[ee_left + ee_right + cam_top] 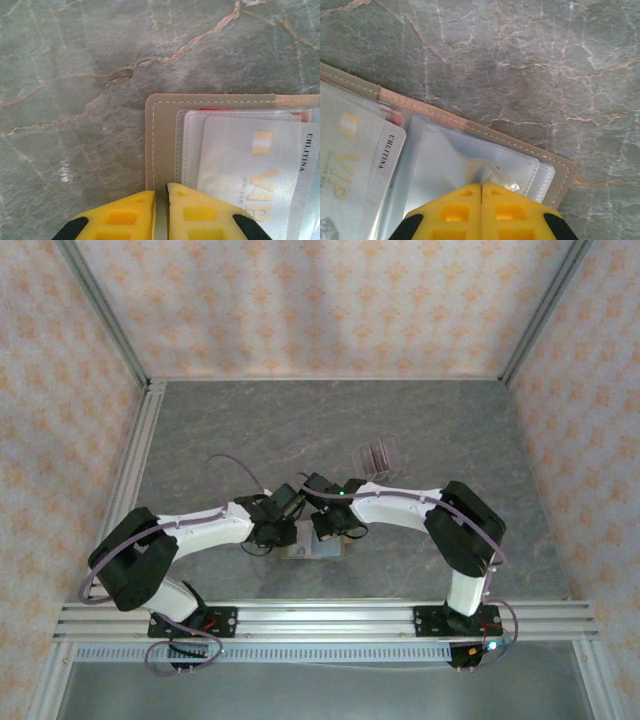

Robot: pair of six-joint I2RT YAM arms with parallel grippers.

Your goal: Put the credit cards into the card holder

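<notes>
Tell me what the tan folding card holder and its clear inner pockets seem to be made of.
The tan folding card holder: probably leather or imitation, matte, with pale stitching along the edge. Its clear inner pockets: seemingly soft glossy plastic; they reflect light and wrinkle.

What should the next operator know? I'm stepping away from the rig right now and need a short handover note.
Left gripper: slightly open at the left cover edge of the open card holder.
Right gripper: shut, pinching a clear pocket on the holder's right half.
Done: a VIP card sits in a left pocket, with a red edge behind it.
To do: dark cards seem to stand in the clear stand; the pinched pocket looks empty.
</notes>
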